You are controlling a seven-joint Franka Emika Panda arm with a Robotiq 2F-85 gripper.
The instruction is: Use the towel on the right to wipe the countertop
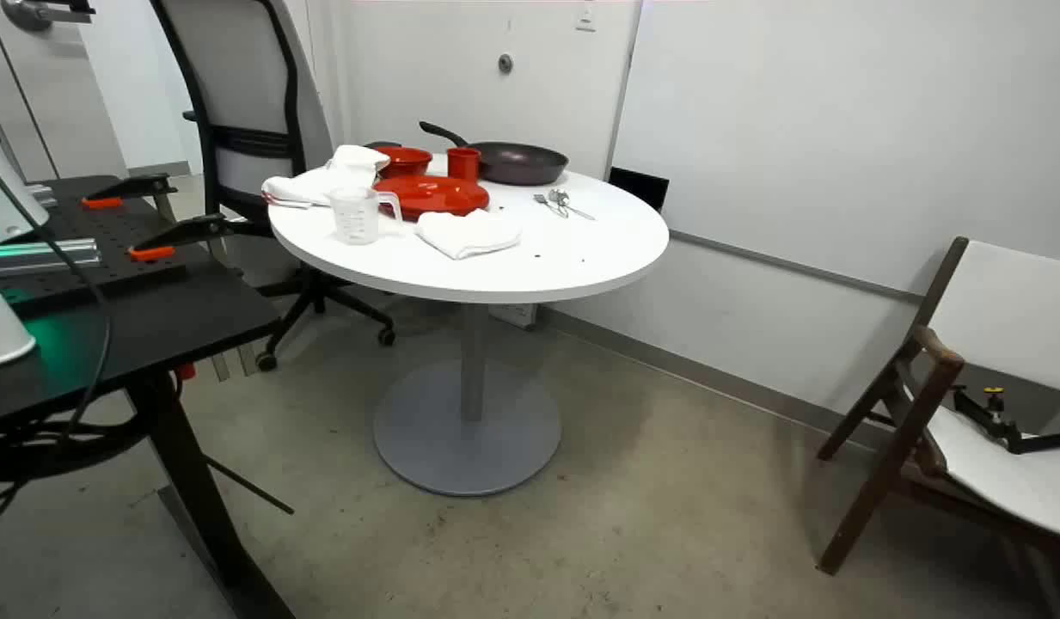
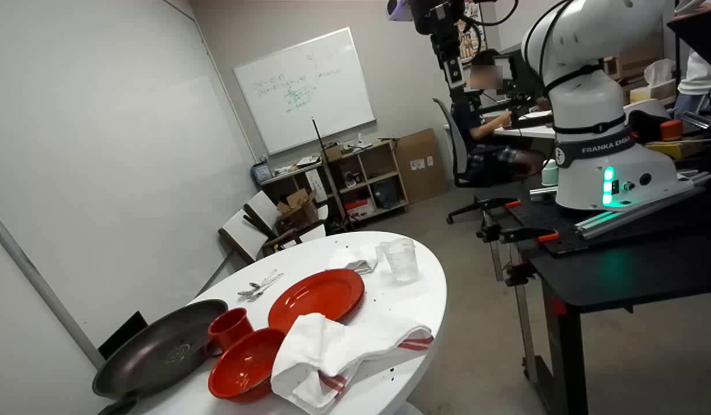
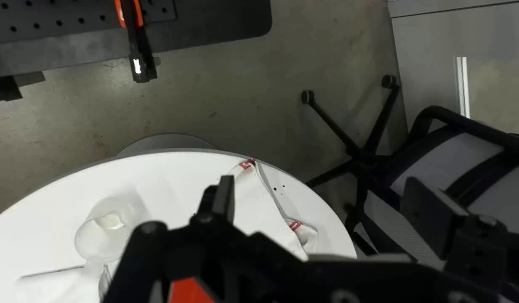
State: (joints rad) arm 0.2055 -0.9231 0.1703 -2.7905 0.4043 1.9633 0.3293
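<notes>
The towel is a small, flat white cloth (image 1: 468,235) lying on the round white countertop (image 1: 598,249), in front of the red plate. Part of this towel (image 3: 53,287) shows at the bottom left of the wrist view, partly behind the clear cup. In an exterior view the towel (image 2: 362,262) sits between plate and cup. My gripper (image 3: 326,206) is high over the table's edge, its fingers wide apart with nothing between them. From the side, the gripper (image 2: 460,92) hangs at the top of an exterior view, well away from the towel.
A clear measuring cup (image 1: 355,215) stands beside the towel. Around them are a red plate (image 2: 318,294), bowl (image 2: 248,369), mug (image 2: 231,327), dark pan (image 2: 165,351), cutlery (image 2: 262,286) and a heaped striped cloth (image 2: 326,351). Dark crumbs dot the tabletop. An office chair (image 3: 368,168) adjoins it.
</notes>
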